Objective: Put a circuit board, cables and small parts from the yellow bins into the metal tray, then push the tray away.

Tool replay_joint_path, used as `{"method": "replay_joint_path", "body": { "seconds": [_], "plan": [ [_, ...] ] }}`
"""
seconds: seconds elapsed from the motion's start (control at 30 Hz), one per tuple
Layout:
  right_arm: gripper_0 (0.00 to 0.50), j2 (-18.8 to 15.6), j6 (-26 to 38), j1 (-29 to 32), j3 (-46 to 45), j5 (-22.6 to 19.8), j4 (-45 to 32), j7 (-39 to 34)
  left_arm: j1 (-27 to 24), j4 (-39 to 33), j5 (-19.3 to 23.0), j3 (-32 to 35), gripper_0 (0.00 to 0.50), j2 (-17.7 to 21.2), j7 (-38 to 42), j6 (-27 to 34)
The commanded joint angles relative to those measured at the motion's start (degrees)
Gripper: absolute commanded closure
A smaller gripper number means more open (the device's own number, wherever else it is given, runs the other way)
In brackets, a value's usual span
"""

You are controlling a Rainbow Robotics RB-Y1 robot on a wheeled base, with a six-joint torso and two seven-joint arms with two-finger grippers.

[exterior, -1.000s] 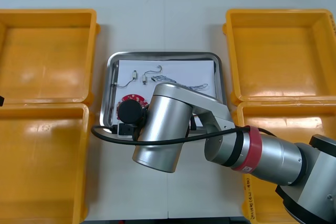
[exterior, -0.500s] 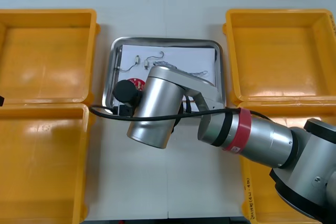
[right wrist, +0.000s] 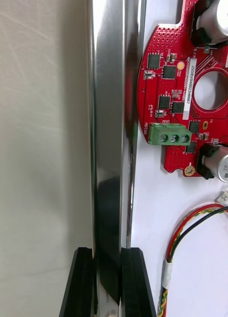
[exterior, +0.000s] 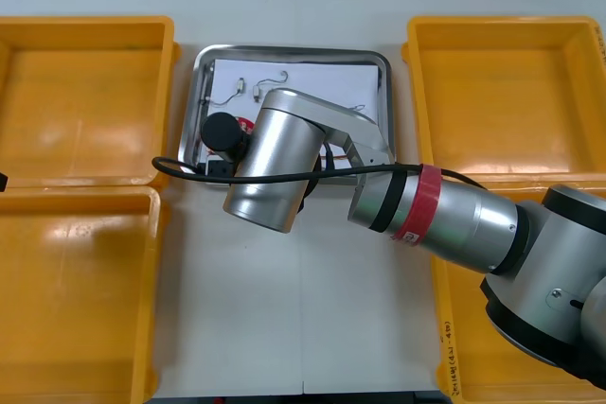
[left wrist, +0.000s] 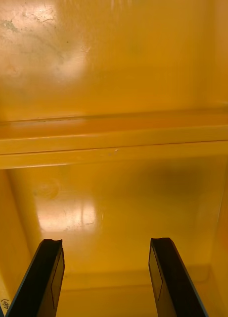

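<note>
The right arm [exterior: 445, 219] reaches across the bench [exterior: 284, 328] from the right, its silver wrist lying over the near left part of the tray [exterior: 294, 49]. The tray sits between the two far yellow bins [exterior: 85, 101], which look bare inside.

From the right wrist you can see the right end effector [right wrist: 107, 252] pinched onto the tray's shiny rim [right wrist: 108, 124]. Its two black fingers stand only the rim's width apart, one on the bench side and one over the white lining [right wrist: 203, 292]. Just inside that rim lies the round red circuit board [right wrist: 178, 94], flat on the white, with a green connector [right wrist: 170, 134] on it. A red and yellow cable [right wrist: 180, 242] curls on the white near the inner finger, apart from the board. Toward the tray's far left corner lie small metal parts [exterior: 240, 88] with thin wires.

The left end effector [left wrist: 106, 277] hangs over a left-hand bin [left wrist: 118, 208], fingers spread wide with nothing between them.
</note>
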Motion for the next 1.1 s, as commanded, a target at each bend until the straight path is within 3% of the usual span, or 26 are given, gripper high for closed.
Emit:
{"method": "replay_joint_path", "body": {
  "seconds": [0.03, 0.47, 1.1],
  "plan": [
    [0.5, 1.5, -2.5, -3.2, -2.5, 0.6, 1.1, 2.0, 1.1, -1.4, 0.5, 1.7, 0.0, 2.8, -0.8, 0.4],
    [0.5, 1.5, -7.1, -4.2, -5.7, 3.6, 5.1, 3.7, 1.1, -1.4, 0.5, 1.7, 0.0, 2.8, -0.8, 0.4],
    [0.5, 1.0, -17.2, -7.8, -6.4, 4.1, 13.9, 6.7, 1.1, -1.4, 0.5, 1.7, 0.0, 2.8, -0.8, 0.4]
  ]
}}
